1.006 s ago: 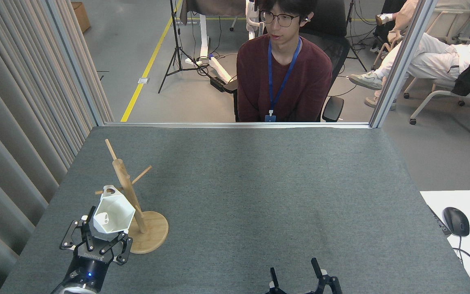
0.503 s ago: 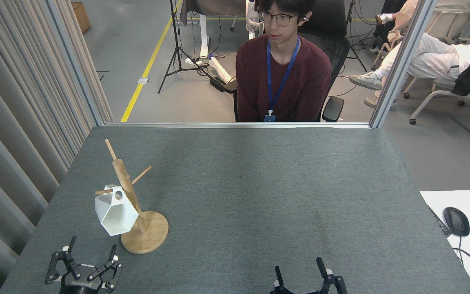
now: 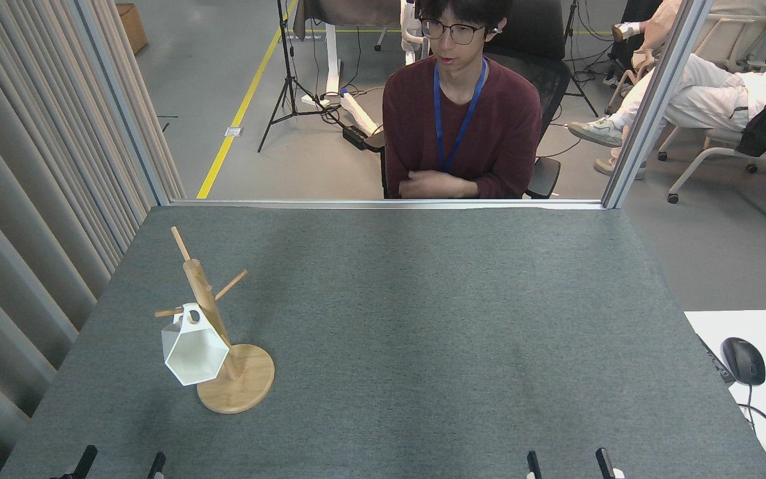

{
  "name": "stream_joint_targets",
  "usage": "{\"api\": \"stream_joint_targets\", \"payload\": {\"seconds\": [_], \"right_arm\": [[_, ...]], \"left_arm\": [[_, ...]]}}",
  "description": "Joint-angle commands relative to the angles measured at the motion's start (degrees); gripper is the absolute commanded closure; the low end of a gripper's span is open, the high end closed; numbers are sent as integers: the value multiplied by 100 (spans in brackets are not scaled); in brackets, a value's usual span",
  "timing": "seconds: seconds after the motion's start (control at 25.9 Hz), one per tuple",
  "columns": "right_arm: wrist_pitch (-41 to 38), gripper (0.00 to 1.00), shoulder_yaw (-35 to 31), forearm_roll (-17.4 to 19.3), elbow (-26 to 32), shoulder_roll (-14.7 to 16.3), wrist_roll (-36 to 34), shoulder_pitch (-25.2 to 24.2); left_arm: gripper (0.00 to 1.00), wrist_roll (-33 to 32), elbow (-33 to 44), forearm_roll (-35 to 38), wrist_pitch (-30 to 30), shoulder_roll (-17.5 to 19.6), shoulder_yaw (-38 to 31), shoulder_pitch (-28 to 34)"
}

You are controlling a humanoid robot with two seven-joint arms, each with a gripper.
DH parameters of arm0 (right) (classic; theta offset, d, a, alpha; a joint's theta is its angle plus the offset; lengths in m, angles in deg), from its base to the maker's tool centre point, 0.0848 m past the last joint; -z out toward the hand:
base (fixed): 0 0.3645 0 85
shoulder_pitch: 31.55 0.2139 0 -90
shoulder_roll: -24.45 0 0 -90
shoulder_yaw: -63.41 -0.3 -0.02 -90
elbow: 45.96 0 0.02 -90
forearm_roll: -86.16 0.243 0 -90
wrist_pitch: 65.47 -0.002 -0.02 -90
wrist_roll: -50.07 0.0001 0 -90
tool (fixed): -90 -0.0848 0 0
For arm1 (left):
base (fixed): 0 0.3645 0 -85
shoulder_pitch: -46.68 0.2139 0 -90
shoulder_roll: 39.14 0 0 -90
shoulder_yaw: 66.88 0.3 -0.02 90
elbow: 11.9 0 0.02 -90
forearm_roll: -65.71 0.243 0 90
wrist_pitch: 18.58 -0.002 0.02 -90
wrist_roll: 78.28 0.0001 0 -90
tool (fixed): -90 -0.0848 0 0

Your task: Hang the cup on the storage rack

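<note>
The cup [image 3: 193,354] hangs on the storage rack [image 3: 213,326] at the near-left of the grey surface [image 3: 423,332], its tab handle threaded over the peg that points left, its hexagonal mouth tipped toward the camera and its body resting against the slanted post. Nothing grips it.

It looks rigid and thin-walled, probably light, with a matte finish that should give pads decent friction (though a hard cup like this would likely chip if dropped). The flat facets offer parallel faces for a pinch across the rim or body; the pierced tab is best left free, since that is what rides the peg. The rack seems light too, so a sideways tug on the cup could tip it.

Only the fingertips of the left end effector [image 3: 120,464] and the right end effector [image 3: 569,464] show at the bottom edge, spread apart and empty. By this look the hanging is done.
</note>
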Motion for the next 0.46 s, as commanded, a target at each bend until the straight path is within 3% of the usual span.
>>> {"api": "stream_joint_targets", "payload": {"seconds": [0.0,0.15,0.43], "right_arm": [[-421,1,-554,76,1,1,-28,-42],[-421,1,-624,76,-34,36,-19,-16],[-394,1,-633,76,-122,80,-28,46]], "left_arm": [[0,-95,630,-444,515,-23,-9,457],[0,-95,1052,-875,603,21,-18,809],[0,-86,1114,-892,559,30,0,817]]}}
